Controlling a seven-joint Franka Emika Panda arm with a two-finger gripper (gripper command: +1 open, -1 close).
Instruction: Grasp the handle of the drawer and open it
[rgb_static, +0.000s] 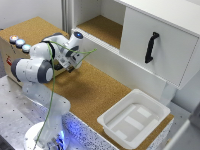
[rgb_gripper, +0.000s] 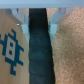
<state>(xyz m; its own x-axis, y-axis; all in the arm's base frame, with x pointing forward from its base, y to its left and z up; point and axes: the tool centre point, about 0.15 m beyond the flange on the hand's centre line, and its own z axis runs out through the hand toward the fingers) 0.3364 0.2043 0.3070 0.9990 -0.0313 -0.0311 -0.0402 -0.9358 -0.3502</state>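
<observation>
The cork counter (rgb_static: 95, 90) runs across the scene; the white cabinet (rgb_static: 165, 55) with its black bar (rgb_static: 151, 47) stands at the exterior view's right; my arm (rgb_static: 35, 70) rises from the near edge and bends over towards the exterior view's left; a white tray (rgb_static: 107, 122) sits on the counter at the near right, well apart from me; the tan box (rgb_static: 6, 50) with three round buttons (rgb_static: 20, 43) on top stands at the far left, and my gripper (rgb_static: 71, 64) hangs just beside it. My own arm hides the drawer in the exterior view. In the wrist view a dark strip, the handle (rgb_gripper: 39, 50) as far as I can tell, runs lengthwise straight away from the camera, its far end between my fingertips (rgb_gripper: 20, 16); a tan face with a blue figure (rgb_gripper: 11, 47) lies on one side, cork on the other. My fingertips stand either side of the strip; I cannot tell whether they press it.
</observation>
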